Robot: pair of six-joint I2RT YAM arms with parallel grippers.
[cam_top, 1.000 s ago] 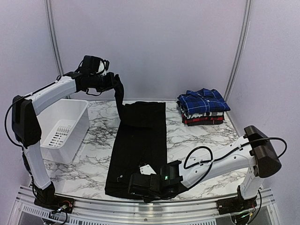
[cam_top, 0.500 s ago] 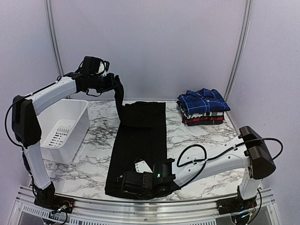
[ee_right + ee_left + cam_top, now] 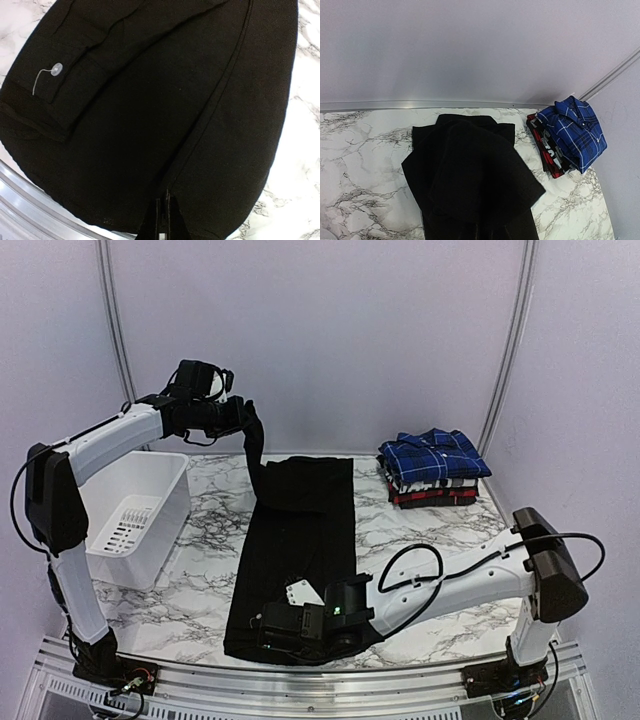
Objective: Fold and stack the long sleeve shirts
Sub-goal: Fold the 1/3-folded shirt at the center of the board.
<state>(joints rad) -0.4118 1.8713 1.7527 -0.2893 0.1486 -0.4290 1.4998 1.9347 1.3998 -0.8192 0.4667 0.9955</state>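
Observation:
A plain black long sleeve shirt [image 3: 300, 540] lies lengthwise down the middle of the marble table. A part near its far end is lifted off the table and hangs from my left gripper [image 3: 252, 425], which is shut on it; in the left wrist view the cloth [image 3: 475, 175] drapes over the fingers and hides them. My right gripper [image 3: 262, 625] is low at the shirt's near hem, jaws pressed together on the cloth [image 3: 150, 125] at a seam [image 3: 162, 205]. Folded plaid shirts [image 3: 435, 468] sit stacked at the far right, blue-and-white on top [image 3: 570, 135].
A white plastic basket [image 3: 140, 510] stands at the table's left. A buttoned cuff [image 3: 56, 69] lies folded across the shirt near its hem. The metal front rail [image 3: 300, 680] runs just below the right gripper. Bare marble shows on both sides of the shirt.
My right gripper has slid left along the shirt's near hem and closed on the cloth. The left arm has kept still, holding part of the shirt up.

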